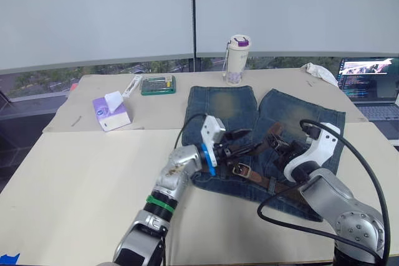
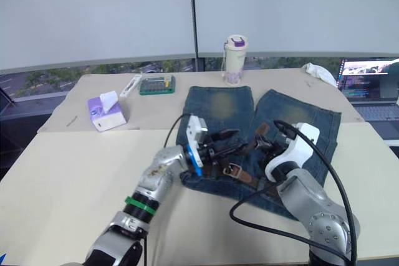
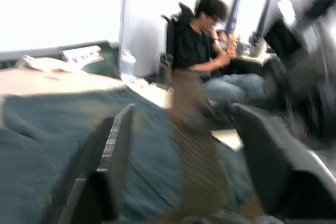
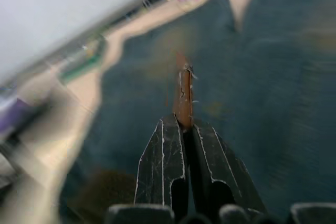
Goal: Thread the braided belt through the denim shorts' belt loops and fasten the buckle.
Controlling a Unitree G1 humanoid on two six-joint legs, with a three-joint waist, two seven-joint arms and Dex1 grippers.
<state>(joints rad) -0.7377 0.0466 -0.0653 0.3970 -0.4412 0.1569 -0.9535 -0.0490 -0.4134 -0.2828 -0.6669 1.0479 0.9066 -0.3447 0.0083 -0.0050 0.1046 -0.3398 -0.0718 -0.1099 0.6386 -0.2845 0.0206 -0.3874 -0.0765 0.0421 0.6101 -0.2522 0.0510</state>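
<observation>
My blue denim shorts with faded tan patches lie flat on the beige worktop, legs pointing away from me toward the window and the waistband nearest me. The dark brown braided belt runs along that waistband, with its small silver metal buckle resting on the denim near the middle of the waist, just in front of my left gripper. That gripper reaches in from the left edge of the shorts; its black fingers stand apart with a length of the brown strap running up between them, and I cannot tell whether they touch it. My right gripper comes in over the right leg of the shorts, its fingers pressed narrow together and pinching the tapered end of the belt, which sticks out past the tips above the denim. I cannot make out the belt loops.

At the far side of the worktop stand a white tumbler with a purple lid, a green flat box, a purple tissue pack, a crumpled white cloth and an open laptop. In the left wrist view a seated person is beyond the worktop.
</observation>
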